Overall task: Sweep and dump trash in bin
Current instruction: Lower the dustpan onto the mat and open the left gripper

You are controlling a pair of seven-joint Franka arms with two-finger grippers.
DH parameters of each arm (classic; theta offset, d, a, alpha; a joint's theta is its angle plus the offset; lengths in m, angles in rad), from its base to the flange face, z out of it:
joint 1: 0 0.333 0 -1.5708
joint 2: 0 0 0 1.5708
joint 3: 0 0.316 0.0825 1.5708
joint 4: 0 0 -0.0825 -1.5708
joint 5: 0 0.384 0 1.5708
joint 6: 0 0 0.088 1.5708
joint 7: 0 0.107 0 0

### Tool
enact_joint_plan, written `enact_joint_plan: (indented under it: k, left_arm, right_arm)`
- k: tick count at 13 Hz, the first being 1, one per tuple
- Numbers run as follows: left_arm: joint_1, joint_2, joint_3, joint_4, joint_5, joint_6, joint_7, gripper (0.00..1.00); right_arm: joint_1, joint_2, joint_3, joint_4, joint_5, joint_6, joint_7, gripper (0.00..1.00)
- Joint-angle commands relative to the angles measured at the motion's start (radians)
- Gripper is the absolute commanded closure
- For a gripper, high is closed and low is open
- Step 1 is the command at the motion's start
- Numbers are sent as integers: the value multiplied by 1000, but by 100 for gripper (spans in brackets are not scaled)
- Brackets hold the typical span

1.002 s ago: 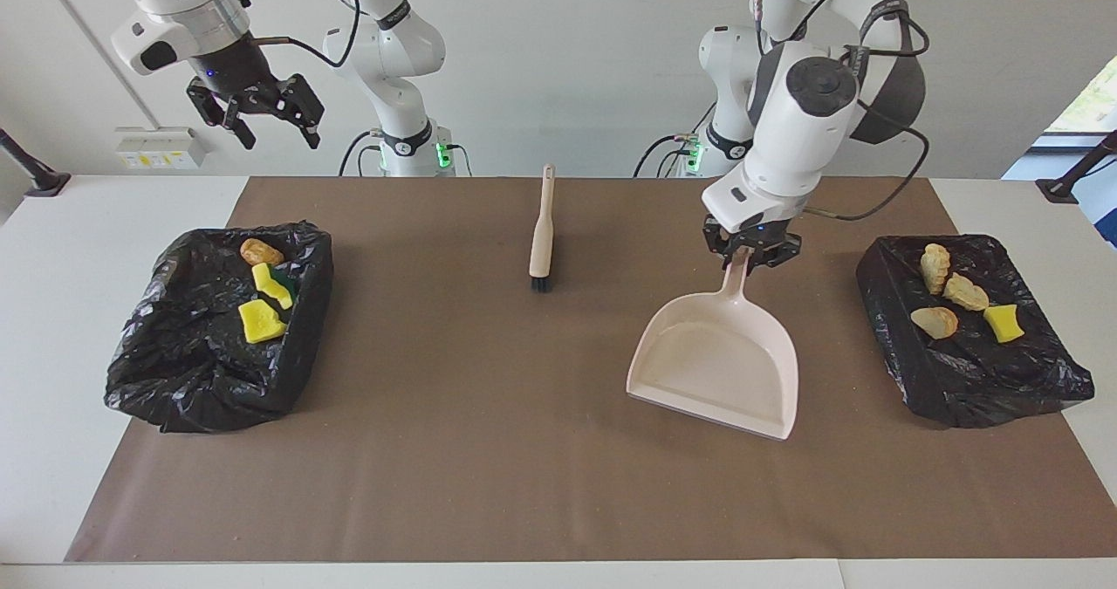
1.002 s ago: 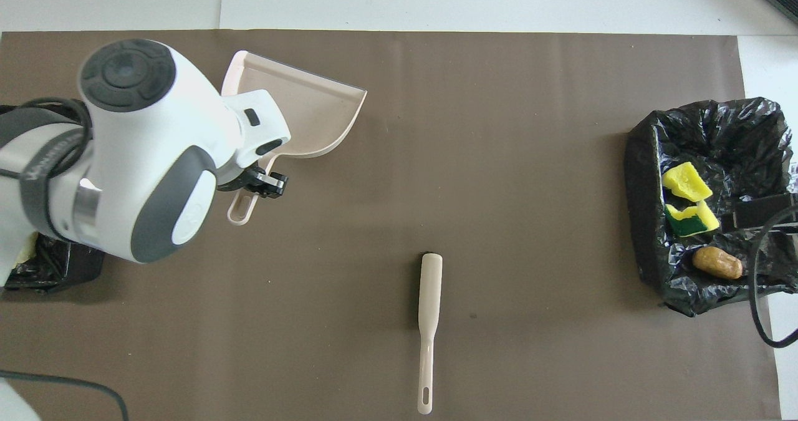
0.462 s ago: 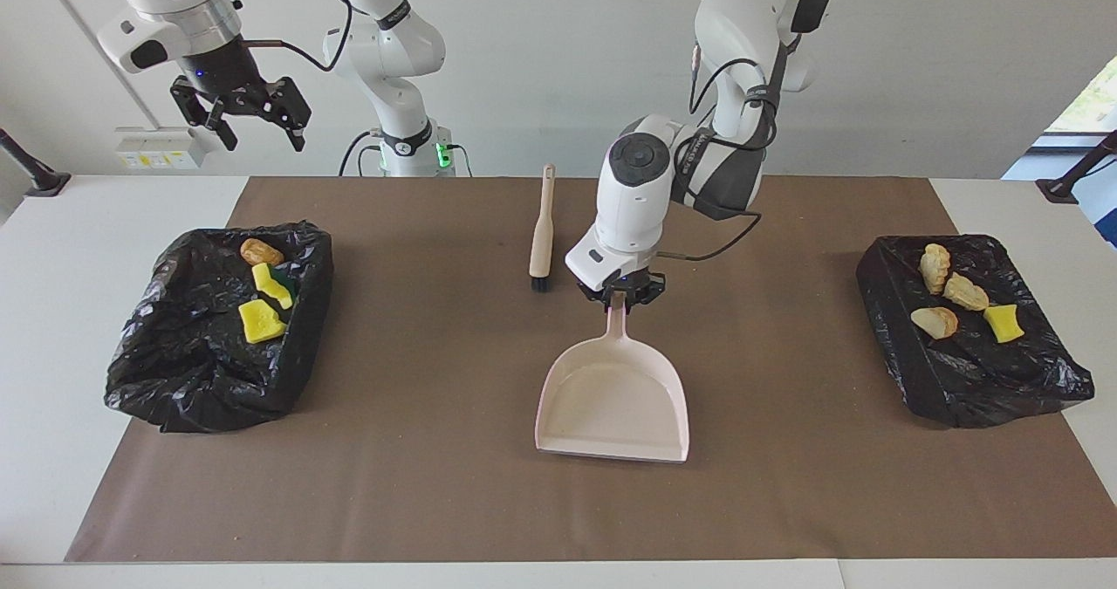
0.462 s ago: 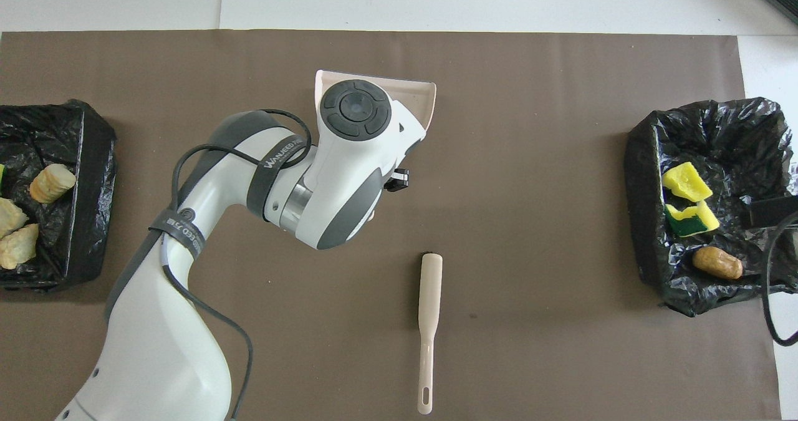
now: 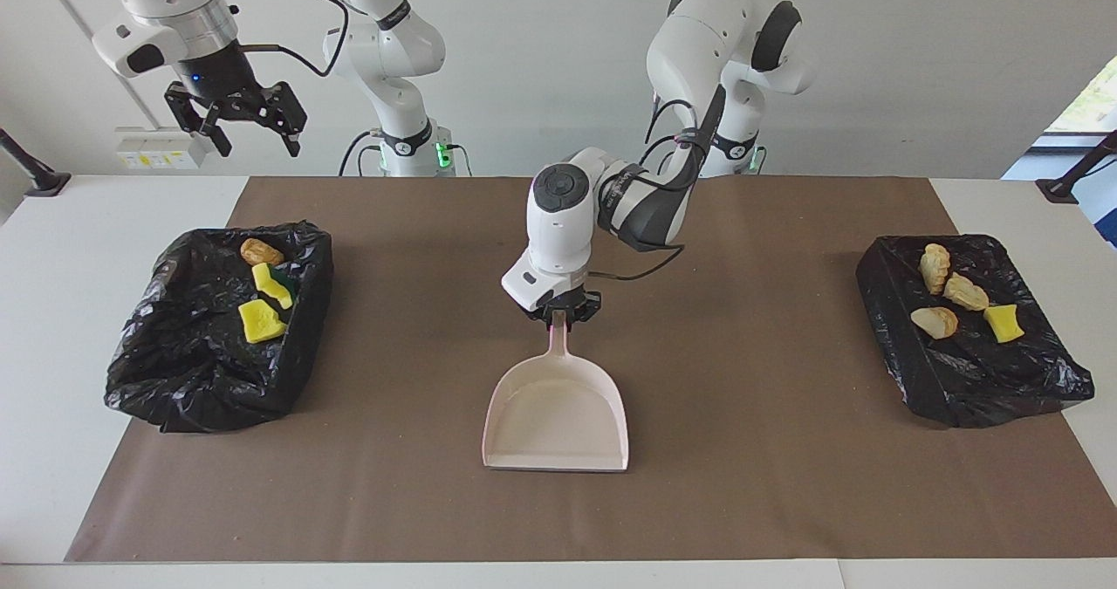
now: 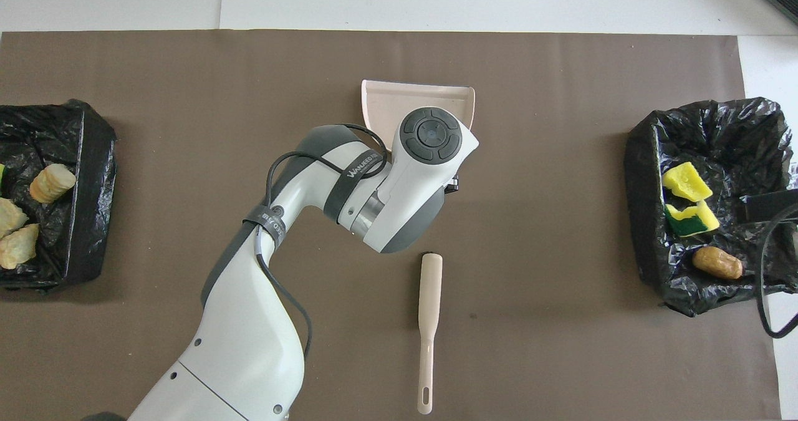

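Facing view shows my left gripper clamped on the handle of the dustpan, the pan empty and held a little above the brown mat at mid-table, mouth turned away from the robots. The brush lies on the mat nearer the robots than the pan, toward the right arm's end from the pan's handle, gripped by nobody. All the trash is already bagged: two yellow sponge bits and an orange-brown lump in the black bin well off toward the right arm's end from the pan, four more scraps in the second bin well off toward the left arm's end. My right gripper hangs with fingers spread, high above the table near the first bin, waiting. I judge the job essentially finished, only setting the pan down remaining. Risks: letting go while the pan is tilted would let it slide; a careless retreat of the left arm could sweep the brush, which sits close under its elbow in the overhead view.
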Motion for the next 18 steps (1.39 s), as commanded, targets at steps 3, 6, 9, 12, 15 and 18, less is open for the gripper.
enact_joint_plan:
  k: [3,6,9,12,15,18]
  left_arm:
    - [-22,-1,19,8,-84,20,-51,90]
    - [-22,-6,19,-1,-83,25,-51,40]
    - [-18,-9,24,-3,-64,27,-45,4]
    - [16,-175,36,-153,-1,17,3,0]
    - [92,-362,42,-326,38,7,121,0]
    - [224,-499,42,-411,60,-24,300,0]
  right_arm:
    - [4,4,7,3,-11,42,8,0]
    - [4,1,7,2,-7,33,8,0]
    - [4,1,7,0,-7,33,8,0]
    - [4,1,5,0,-7,33,8,0]
    - [4,0,5,0,-7,33,8,0]
    - [4,0,5,0,-7,33,8,0]
